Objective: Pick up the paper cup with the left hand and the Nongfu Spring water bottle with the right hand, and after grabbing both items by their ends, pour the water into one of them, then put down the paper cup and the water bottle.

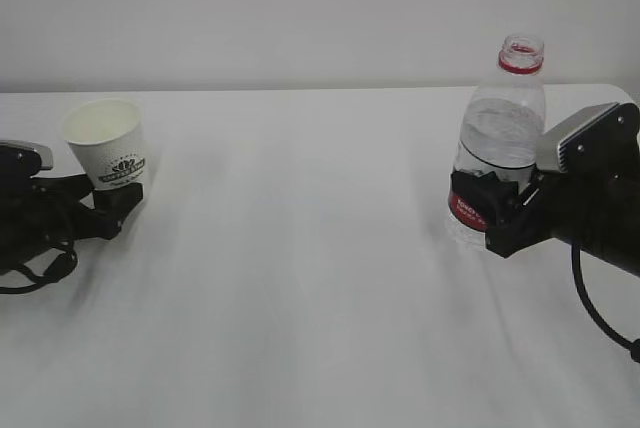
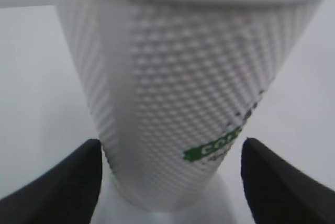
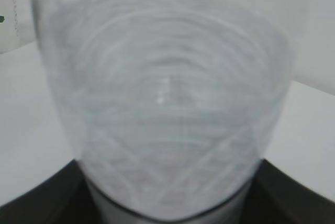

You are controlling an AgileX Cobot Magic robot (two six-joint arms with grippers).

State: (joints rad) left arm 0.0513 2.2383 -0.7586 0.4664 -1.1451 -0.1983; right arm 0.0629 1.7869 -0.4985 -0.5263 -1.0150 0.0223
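The paper cup (image 1: 105, 143), white with a green logo, leans slightly at the left of the table. My left gripper (image 1: 118, 193) is shut on its lower end. In the left wrist view the dotted paper cup (image 2: 178, 88) fills the frame, and both black fingertips (image 2: 78, 177) press its tapered sides near the base. At the right, the uncapped Nongfu Spring water bottle (image 1: 500, 133) with its red label leans a little. My right gripper (image 1: 490, 198) is shut on its lower part. The clear ribbed bottle (image 3: 167, 103) sits tight between the jaws. The water is hard to make out.
The white table (image 1: 300, 278) runs wide between the two arms, and its far edge meets a pale wall (image 1: 300, 8). A black cable (image 1: 600, 318) loops down from the right arm. Another cable (image 1: 40, 273) lies under the left arm.
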